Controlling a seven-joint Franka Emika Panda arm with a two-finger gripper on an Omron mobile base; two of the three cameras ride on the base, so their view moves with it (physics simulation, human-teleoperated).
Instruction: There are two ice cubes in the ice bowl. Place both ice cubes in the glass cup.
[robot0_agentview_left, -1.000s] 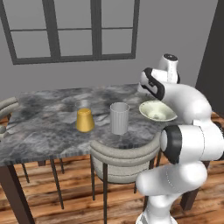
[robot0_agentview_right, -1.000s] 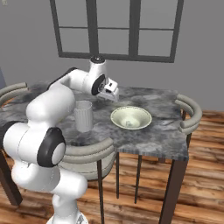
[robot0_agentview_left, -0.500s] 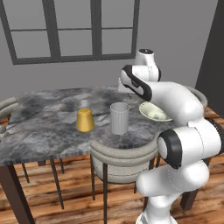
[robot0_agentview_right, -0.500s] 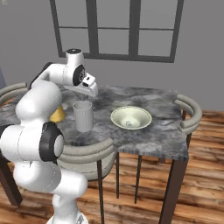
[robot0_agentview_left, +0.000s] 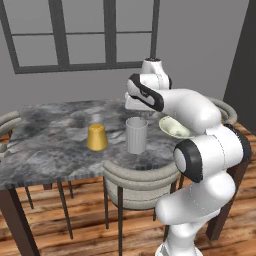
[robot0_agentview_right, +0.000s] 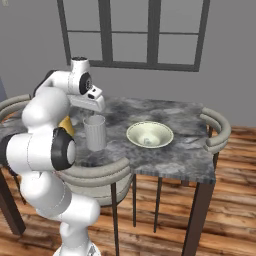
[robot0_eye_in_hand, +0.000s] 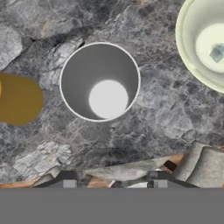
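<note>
glass cup (robot0_eye_in_hand: 99, 81) below jaws (1 cube in ice bowl (robot0_eye_in_hand: 192, 52))

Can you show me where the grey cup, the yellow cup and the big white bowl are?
Tall pale-grey ribbed glass cup (robot0_agentview_left: 136, 136): left base view, on its ribbed side.
Short yellow tapered cup (robot0_agentview_left: 97, 138): left base view, on its side wall.
Shallow round cream-white ice bowl (robot0_agentview_right: 161, 135): right base view, on its inner wall.

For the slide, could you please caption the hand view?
Looking down on the marble table: open glass cup centred, yellow cup beside it, ice bowl holding one visible cube.
</note>
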